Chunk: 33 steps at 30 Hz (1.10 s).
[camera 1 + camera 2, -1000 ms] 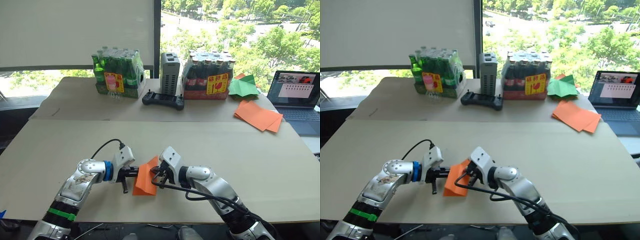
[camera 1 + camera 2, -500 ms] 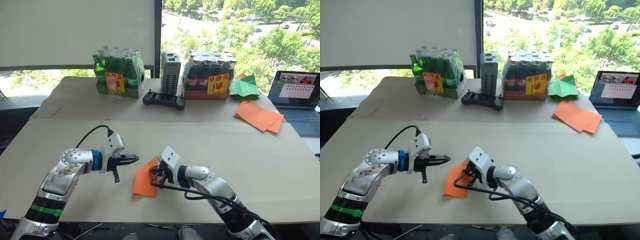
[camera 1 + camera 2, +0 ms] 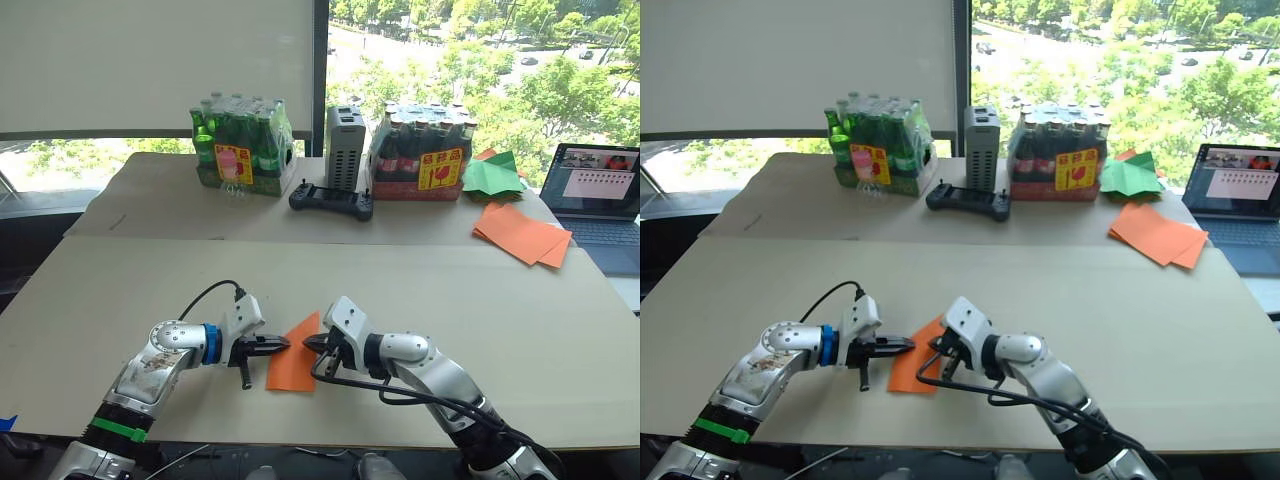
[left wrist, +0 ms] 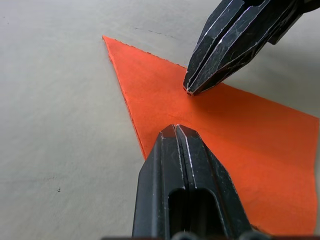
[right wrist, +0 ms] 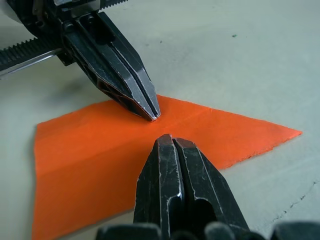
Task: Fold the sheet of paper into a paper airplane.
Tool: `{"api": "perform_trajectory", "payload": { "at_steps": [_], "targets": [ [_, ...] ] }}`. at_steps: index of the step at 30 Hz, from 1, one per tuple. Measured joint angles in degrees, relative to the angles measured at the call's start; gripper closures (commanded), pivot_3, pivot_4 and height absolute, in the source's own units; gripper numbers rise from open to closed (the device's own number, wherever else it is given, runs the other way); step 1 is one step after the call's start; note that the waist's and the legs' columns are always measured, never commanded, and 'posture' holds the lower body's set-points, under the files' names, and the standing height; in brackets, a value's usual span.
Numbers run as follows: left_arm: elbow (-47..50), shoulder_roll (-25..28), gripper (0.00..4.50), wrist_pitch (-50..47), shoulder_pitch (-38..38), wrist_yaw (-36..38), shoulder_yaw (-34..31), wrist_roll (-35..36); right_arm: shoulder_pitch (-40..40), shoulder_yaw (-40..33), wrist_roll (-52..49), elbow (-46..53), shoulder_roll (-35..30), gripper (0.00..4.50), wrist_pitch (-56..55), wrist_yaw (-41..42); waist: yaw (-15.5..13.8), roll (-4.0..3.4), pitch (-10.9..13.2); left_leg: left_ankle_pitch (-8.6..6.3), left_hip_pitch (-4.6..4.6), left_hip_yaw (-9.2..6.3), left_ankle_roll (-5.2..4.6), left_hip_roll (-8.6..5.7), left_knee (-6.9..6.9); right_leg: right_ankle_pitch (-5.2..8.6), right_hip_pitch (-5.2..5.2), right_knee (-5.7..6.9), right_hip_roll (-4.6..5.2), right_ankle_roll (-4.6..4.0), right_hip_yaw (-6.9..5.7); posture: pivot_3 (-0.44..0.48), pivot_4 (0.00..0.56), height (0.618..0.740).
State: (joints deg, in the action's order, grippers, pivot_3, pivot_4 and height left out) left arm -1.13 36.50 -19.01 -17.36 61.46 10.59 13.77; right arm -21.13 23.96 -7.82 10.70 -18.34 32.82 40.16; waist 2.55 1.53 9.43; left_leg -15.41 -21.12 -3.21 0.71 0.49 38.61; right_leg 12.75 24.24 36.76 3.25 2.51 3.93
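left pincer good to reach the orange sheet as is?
Likely yes. The left pincer, shut, already has its tip over the sheet of paper lying flat; only the right pincer is close, facing it.

This looks like an office or test room high up in a building. Across the top of the frame a large window looks down on treetops and a road, with a white roller blind drawn over its left part. Wide tables covered in brown cardboard fill the middle. Along the far edge stand two shrink-wrapped packs of bottles, a grey box-shaped device and a black handheld controller. An open laptop sits at the right edge.
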Motion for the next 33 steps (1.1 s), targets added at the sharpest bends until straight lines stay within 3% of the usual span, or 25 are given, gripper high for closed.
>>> {"api": "perform_trajectory", "payload": {
  "at_steps": [33],
  "targets": [
    [2.8, 0.3, 4.46, 1.3, 2.5, -2.5, 0.4, -1.0, -9.9, -4.8, 2.2, -21.5, 3.5, 4.5, -9.3, 0.3, 0.4, -0.08, -0.1, 0.0, 0.25, 0.04, 0.0, 0.09, 0.02, -0.04, -0.17, 0.1, -0.08, -0.06, 0.01, 0.0, 0.15, 0.733]
  ]
}}
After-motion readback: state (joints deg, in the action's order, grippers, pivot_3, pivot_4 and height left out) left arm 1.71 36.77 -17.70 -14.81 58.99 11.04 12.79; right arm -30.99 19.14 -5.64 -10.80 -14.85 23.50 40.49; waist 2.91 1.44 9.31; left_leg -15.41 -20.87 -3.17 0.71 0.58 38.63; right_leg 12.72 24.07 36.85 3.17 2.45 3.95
